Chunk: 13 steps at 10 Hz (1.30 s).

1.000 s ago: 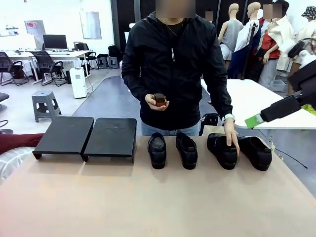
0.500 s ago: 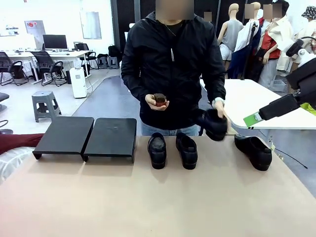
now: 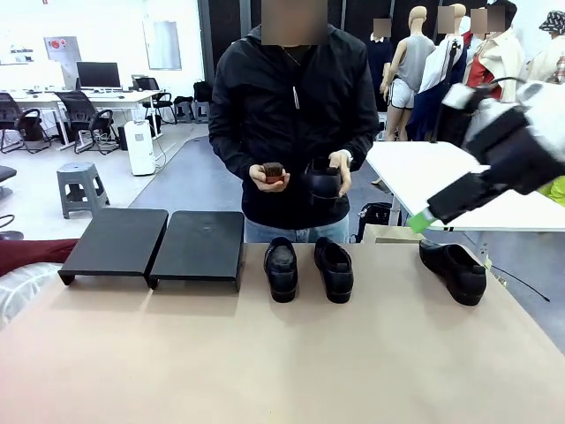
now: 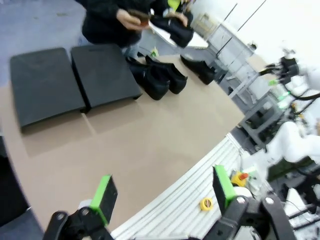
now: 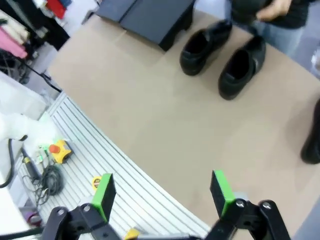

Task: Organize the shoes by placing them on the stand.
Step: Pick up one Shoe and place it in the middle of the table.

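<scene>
Two black shoes [image 3: 282, 268] [image 3: 334, 268] stand side by side mid-table, and a third shoe [image 3: 454, 270] lies at the right. A person across the table holds another shoe [image 3: 323, 181] at chest height, with a small brush [image 3: 273, 171] in the other hand. The stand [image 3: 116, 243] is two black platforms at the far left, with nothing on them. My right gripper [image 3: 422, 221] hangs above the right shoe. In its wrist view the right gripper [image 5: 162, 193] is open over the table's near edge, with the pair of shoes [image 5: 205, 47] farther off. My left gripper [image 4: 164, 192] is open too, high above the table edge, facing the stand [image 4: 105, 75] and the shoes [image 4: 150, 80].
A white table [image 3: 441, 177] stands behind the person at the right. A ribbed white surface [image 5: 75, 150] with small tools runs along the near table edge. The brown tabletop [image 3: 282, 353] is bare in front of the shoes and stand.
The person lifted one shoe off the table at the right and brought it up to chest height beside the brush. My right arm swung slightly leftward.
</scene>
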{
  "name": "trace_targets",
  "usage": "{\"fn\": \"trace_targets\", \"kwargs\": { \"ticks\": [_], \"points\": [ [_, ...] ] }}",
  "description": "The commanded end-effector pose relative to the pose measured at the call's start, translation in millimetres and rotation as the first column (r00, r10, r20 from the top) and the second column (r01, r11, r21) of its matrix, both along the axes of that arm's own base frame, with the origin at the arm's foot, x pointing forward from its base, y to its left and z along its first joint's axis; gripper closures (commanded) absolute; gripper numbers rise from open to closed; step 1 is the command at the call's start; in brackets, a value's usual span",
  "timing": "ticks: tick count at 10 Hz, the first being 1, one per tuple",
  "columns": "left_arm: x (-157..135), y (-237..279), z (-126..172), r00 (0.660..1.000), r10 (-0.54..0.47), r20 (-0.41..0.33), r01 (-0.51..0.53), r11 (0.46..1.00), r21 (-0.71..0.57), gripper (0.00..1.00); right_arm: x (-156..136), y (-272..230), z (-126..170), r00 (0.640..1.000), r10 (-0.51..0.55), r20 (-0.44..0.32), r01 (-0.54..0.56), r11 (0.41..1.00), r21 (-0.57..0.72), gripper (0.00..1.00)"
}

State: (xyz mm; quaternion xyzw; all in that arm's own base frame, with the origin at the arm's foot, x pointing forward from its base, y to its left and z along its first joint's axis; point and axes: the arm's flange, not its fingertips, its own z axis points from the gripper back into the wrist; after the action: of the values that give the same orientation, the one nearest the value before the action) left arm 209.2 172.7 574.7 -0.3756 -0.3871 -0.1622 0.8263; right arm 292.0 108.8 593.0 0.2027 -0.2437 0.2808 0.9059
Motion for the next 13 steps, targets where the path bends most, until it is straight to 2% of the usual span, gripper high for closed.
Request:
{"fn": "trace_targets", "kwargs": {
  "ticks": [1, 3, 5, 6, 7, 9, 10, 11, 13],
  "points": [
    [0.6, 1.2, 1.9, 1.0, -0.015, 0.016, 0.015, 1.0, -0.002, 0.0, 36.7, 30.3, 18.2, 0.992, -0.077, -0.098, 0.067, 0.992, -0.103, 0.0],
    [0.6, 1.2, 1.9, 1.0, -0.015, 0.016, 0.015, 1.0, -0.002, 0.0, 81.9, 86.7, 11.4, 0.968, -0.226, -0.113, 0.205, 0.964, -0.17, 0.0],
    [0.6, 1.2, 1.9, 1.0, -0.015, 0.016, 0.015, 1.0, -0.002, 0.0, 116.8, 140.1, -9.1, 0.978, -0.16, -0.132, 0.121, 0.956, -0.267, 0.0],
    [0.6, 1.2, 1.9, 1.0, -0.015, 0.016, 0.015, 1.0, -0.002, 0.0, 119.7, 132.5, -7.3, 0.977, -0.136, -0.164, 0.09, 0.961, -0.26, 0.0],
    [0.6, 1.2, 1.9, 1.0, -0.015, 0.016, 0.015, 1.0, -0.002, 0.0, 98.7, 93.5, 9.9, 0.969, -0.2, -0.142, 0.171, 0.966, -0.196, 0.0],
    [0.6, 1.2, 1.9, 1.0, -0.015, 0.016, 0.015, 1.0, -0.002, 0.0, 48.7, 36.4, 24.9, 0.956, -0.254, -0.149, 0.233, 0.962, -0.144, 0.0],
    [0.6, 1.2, 1.9, 1.0, -0.015, 0.016, 0.015, 1.0, -0.002, 0.0, 26.6, 15.0, 25.0, 0.949, -0.265, -0.168, 0.245, 0.961, -0.131, 0.0],
    [0.6, 1.2, 1.9, 1.0, -0.015, 0.016, 0.015, 1.0, -0.002, 0.0, -0.1, -13.2, 16.7, 0.955, -0.215, -0.203, 0.191, 0.973, -0.131, 0.0],
    [0.6, 1.2, 1.9, 1.0, -0.015, 0.016, 0.015, 1.0, -0.002, 0.0, -19.8, -39.9, 0.6, 0.955, -0.217, -0.202, 0.205, 0.975, -0.082, 0.0]
  ]
}}
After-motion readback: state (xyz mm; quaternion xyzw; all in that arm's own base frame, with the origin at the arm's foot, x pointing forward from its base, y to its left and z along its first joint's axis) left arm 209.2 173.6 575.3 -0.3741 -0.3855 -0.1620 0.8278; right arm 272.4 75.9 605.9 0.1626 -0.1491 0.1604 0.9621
